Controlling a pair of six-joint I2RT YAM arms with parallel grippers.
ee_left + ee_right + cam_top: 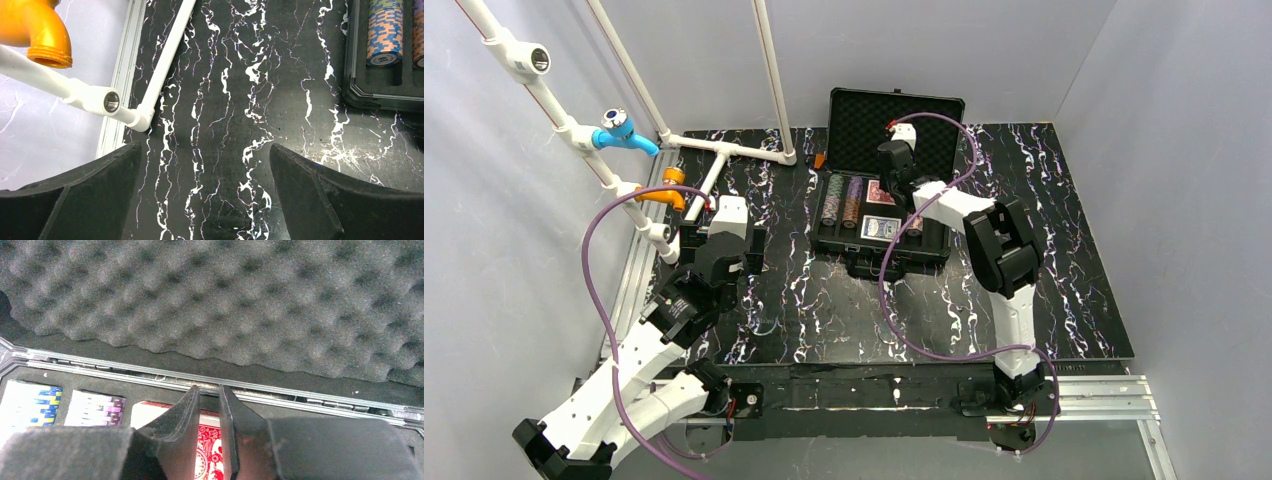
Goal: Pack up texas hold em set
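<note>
The black briefcase (904, 262) stands open at the back middle, its egg-crate foam lid (864, 110) upright. Rows of striped poker chips (842, 200), the red-backed deck (881, 194) and the blue-backed deck (880, 229) lie in its tray. My right gripper (892, 172) hangs over the red deck near the hinge. In the right wrist view its jaws (209, 388) stand almost together with nothing between them, with the red deck (207, 450) below, chips (35, 402) to the left and foam (225, 300) ahead. My left gripper (724, 245) is open and empty over the table (206, 155), left of the case.
A white PVC pipe frame (724, 150) with an orange elbow (664, 192) and a blue fitting (619, 130) stands at the back left; pipe (165, 65) and elbow (40, 30) lie just ahead of my left gripper. The case corner (380, 97) is to its upper right. Grey walls surround the marbled table.
</note>
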